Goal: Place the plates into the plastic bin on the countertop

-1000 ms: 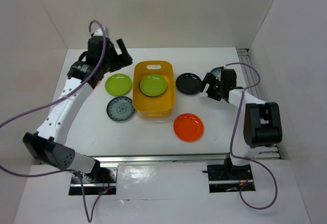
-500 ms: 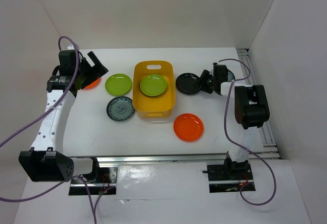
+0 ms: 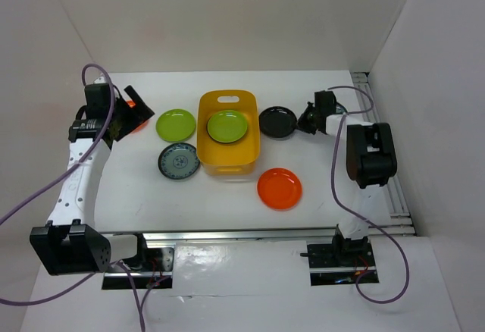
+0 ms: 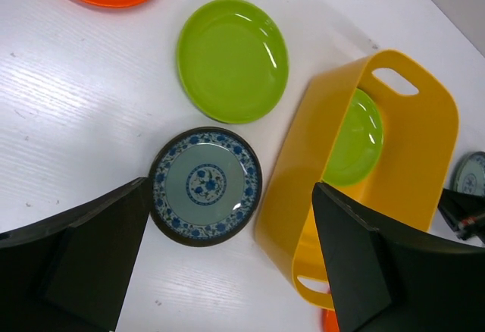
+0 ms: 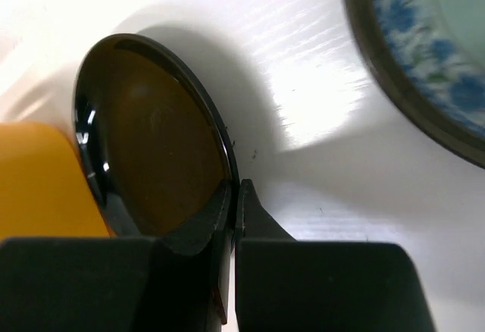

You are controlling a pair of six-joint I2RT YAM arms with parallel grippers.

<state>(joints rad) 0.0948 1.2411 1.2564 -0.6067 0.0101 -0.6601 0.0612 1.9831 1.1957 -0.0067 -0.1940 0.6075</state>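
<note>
The plastic bin (image 3: 227,158) stands mid-countertop (image 3: 136,188) with a lime green plate (image 3: 226,126) inside. Right of it lies a glossy black plate (image 3: 276,121); my right gripper (image 3: 305,117) is shut on its right rim. In the right wrist view the two fingers (image 5: 261,222) pinch the edge of the black plate (image 5: 151,150). My left gripper (image 3: 130,114) hangs open at the far left over an orange plate (image 3: 141,125). Between its fingers (image 4: 76,264) I look down on a blue patterned plate (image 4: 206,184), a green plate (image 4: 233,59) and the bin (image 4: 303,165).
Another orange plate (image 3: 280,188) lies in front of the bin's right corner. A second patterned plate (image 5: 424,59) sits just right of the black one. White walls enclose the countertop on three sides, and a rail (image 3: 394,195) runs along its right edge.
My left arm has swung from beside the bin out to the far left, staying open. My right gripper has closed on the black plate's rim, nudging the plate slightly left.
</note>
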